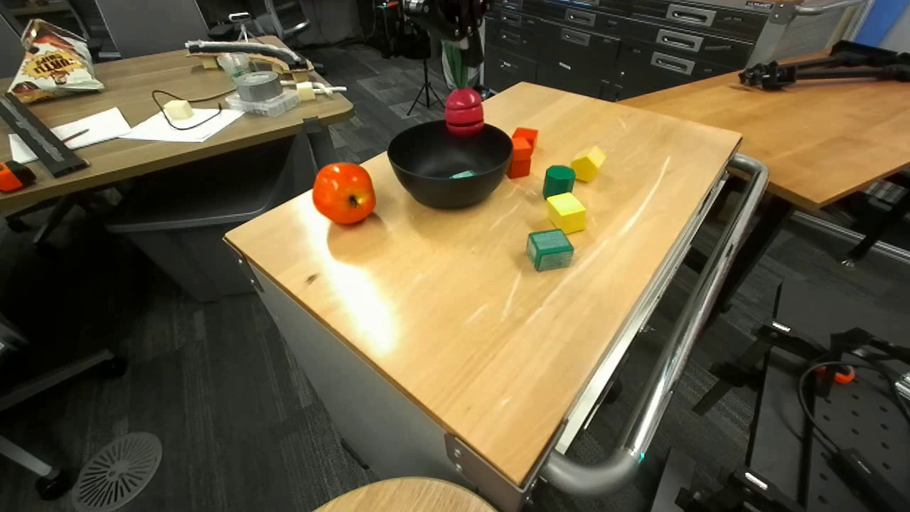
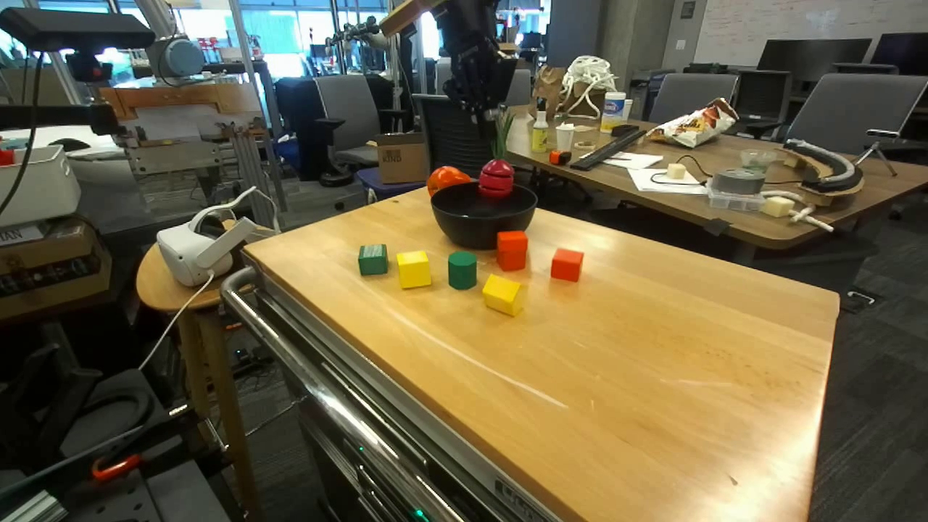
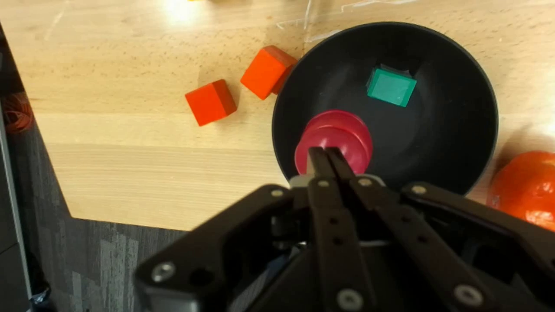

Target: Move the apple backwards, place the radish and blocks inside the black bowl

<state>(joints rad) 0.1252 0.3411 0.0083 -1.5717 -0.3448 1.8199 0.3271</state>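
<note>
My gripper (image 3: 328, 150) is shut, its fingertips around the green leaves of the red-pink radish (image 1: 463, 112); the wrist view hides those leaves. Leaves up, the radish hangs inside the rim of the black bowl (image 2: 484, 225). A green block (image 3: 391, 88) lies on the bowl floor. Beside the bowl sits the orange-red apple (image 1: 344, 193), partly behind it in an exterior view (image 2: 447, 179). On the tabletop stand stacked red blocks (image 2: 512, 250), a single red block (image 2: 567, 264), two yellow blocks (image 2: 414, 270) and two green ones, a cylinder (image 2: 462, 270) and a cube (image 2: 373, 259).
The wooden cart top (image 1: 441, 313) has a metal handle (image 1: 668, 370) along a long edge. A cluttered table (image 2: 797, 225) stands close by, with a chip bag (image 2: 696, 125) and tape on it. A stool (image 2: 156, 279) holds a white headset.
</note>
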